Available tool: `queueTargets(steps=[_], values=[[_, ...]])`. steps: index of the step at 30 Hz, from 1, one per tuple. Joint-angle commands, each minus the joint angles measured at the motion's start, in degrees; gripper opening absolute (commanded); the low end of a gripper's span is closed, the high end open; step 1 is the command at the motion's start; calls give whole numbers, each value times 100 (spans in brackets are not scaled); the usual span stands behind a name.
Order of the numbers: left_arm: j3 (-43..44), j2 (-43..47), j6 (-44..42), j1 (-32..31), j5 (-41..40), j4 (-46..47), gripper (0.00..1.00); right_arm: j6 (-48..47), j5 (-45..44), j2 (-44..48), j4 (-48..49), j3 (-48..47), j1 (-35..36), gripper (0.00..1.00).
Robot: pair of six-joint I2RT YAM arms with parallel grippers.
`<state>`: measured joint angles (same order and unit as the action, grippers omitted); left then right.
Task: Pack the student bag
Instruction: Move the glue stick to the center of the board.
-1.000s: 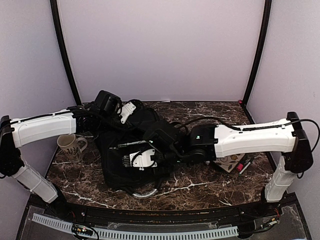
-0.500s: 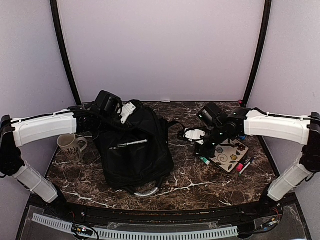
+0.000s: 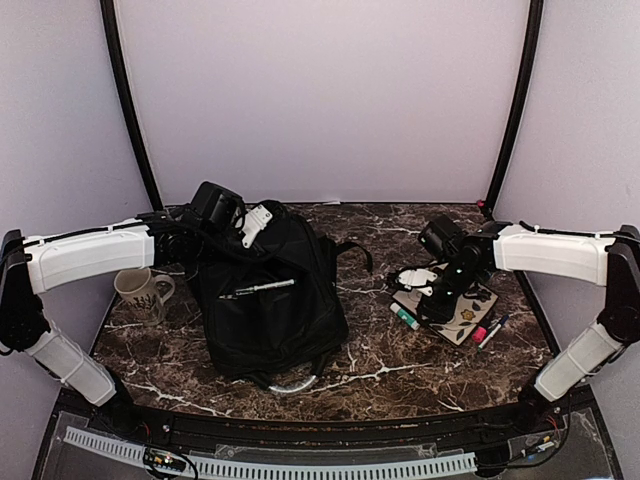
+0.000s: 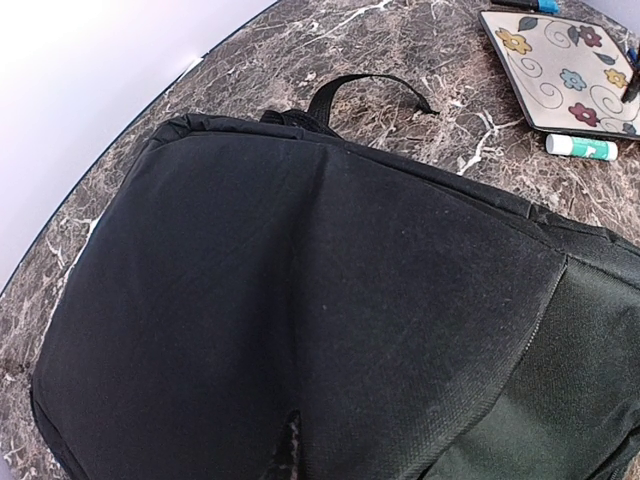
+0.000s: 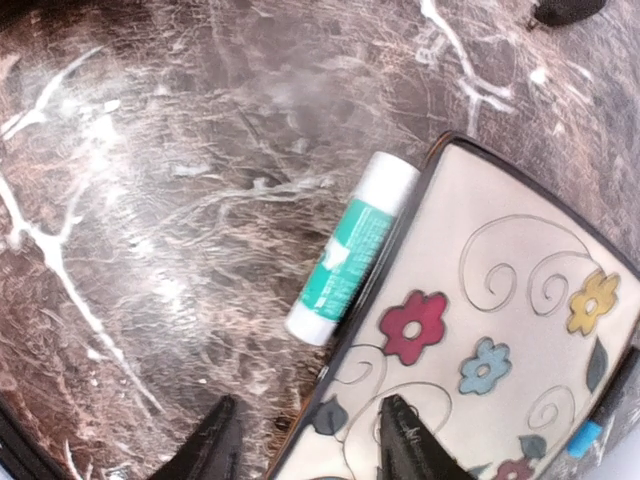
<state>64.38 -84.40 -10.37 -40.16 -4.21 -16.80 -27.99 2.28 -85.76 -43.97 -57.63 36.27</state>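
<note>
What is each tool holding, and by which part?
Left tool: pinches student bag fabric near its far edge. Right tool: open over floral notebook edge, holding nothing.

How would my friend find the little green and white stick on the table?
Start at the big black backpack and look right along the marble table to the flowery notebook. The stick lies beside the notebook's edge nearest the backpack. It's a stubby white tube with a green label, unlike the thin pink pen on the far side.
</note>
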Motion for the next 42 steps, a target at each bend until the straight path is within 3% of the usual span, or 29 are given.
queueTargets(steps=[1, 9, 16, 29, 42], values=[[219, 126, 104, 52, -42, 509, 0, -781, -773, 9, 334, -32, 11, 53], [216, 143, 97, 52, -89, 509, 0, -2182, -1235, 48, 566, 95, 336, 68], [232, 162, 75, 52, -127, 495, 0, -2440, -1237, -277, 660, 145, 498, 73], [233, 152, 78, 52, -142, 476, 0, -2780, -1845, -941, 1414, 251, 710, 72], [233, 141, 79, 52, -98, 484, 0, -2718, -2184, -1800, 1962, -496, 722, 68]])
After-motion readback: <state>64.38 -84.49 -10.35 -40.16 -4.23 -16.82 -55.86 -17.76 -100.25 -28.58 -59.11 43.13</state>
